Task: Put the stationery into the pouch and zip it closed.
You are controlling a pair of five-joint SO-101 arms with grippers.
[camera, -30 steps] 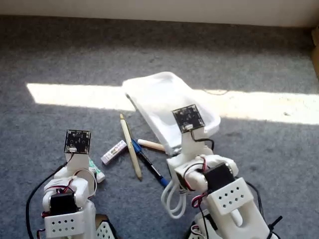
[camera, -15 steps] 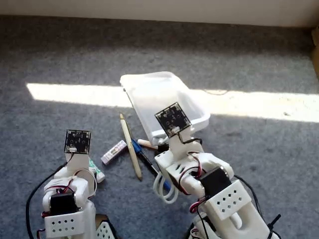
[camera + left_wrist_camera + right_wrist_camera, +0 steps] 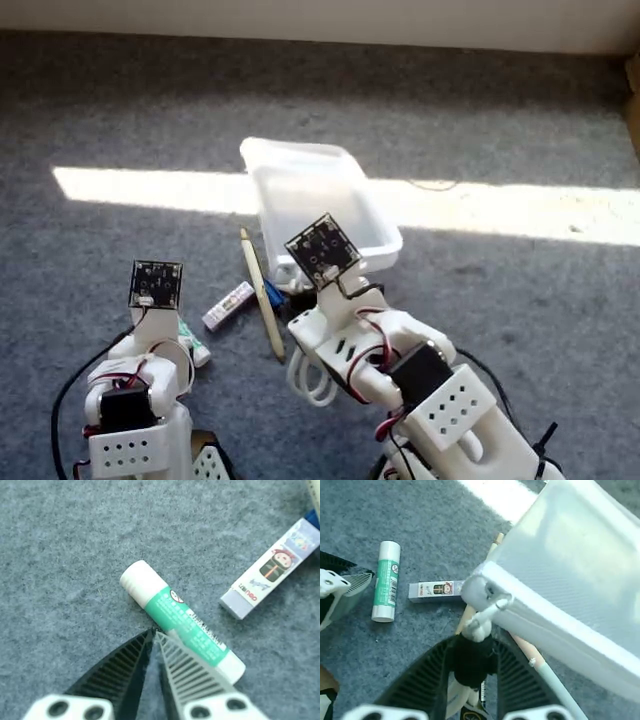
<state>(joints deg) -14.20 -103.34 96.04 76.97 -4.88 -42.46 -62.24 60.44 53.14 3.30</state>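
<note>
Sitting between the right fingers (image 3: 520,675), dark pull tab (image 3: 472,660) of the pouch (image 3: 570,570)

Frosted plastic pouch (image 3: 570,580), fuzzy carpet (image 3: 75,540)

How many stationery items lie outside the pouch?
5: glue stick at the left jaws, eraser beside it, long pencil, blue pen, beige pen by the pouch. Others may be hidden.
</note>
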